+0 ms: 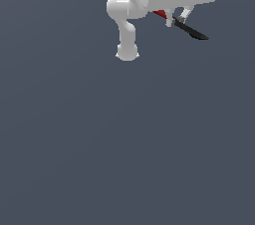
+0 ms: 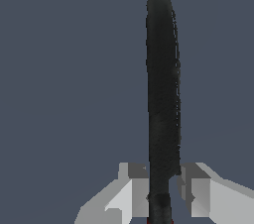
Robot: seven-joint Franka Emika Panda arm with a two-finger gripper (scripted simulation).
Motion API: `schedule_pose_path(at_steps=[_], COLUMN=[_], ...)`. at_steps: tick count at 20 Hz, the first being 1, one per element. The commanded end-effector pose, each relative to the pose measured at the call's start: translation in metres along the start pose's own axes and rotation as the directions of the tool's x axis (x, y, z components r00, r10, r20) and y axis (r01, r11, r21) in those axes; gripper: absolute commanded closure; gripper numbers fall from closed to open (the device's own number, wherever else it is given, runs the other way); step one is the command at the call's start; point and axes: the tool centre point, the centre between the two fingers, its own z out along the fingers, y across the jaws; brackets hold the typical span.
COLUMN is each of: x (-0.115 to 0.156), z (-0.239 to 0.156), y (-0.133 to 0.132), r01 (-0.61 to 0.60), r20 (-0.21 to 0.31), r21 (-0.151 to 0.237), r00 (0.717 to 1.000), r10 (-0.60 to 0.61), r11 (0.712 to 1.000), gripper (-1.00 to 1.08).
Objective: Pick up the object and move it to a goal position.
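Observation:
The object (image 1: 189, 30) is a knife, red at one end and black and tapering at the other, seen near the top of the exterior view. My white gripper (image 1: 177, 20) is shut on it, with the red end tucked under the hand and the black end sticking out toward the exterior view's right. In the wrist view the black part of the object (image 2: 162, 84) runs long and narrow away from the gripper (image 2: 162, 188), pinched between both fingers (image 2: 134, 191). It appears lifted off the floor.
The arm's white links and base (image 1: 127, 52) stand just to the exterior view's left of the gripper. A plain dark grey floor (image 1: 124, 144) fills everything else in view.

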Motion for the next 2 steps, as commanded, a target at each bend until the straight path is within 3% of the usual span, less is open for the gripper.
schedule_pose_path(at_steps=[1, 2], x=[0.0006, 0.0007], z=[-0.0025, -0.0026], y=[-0.0006, -0.0006], r01=[0.0, 0.0], r20=[0.0, 0.0], r21=[0.0, 0.0], r00=[1.0, 1.0], r10=[0.0, 0.0], r11=[1.0, 1.0], gripper=[1.08, 1.08])
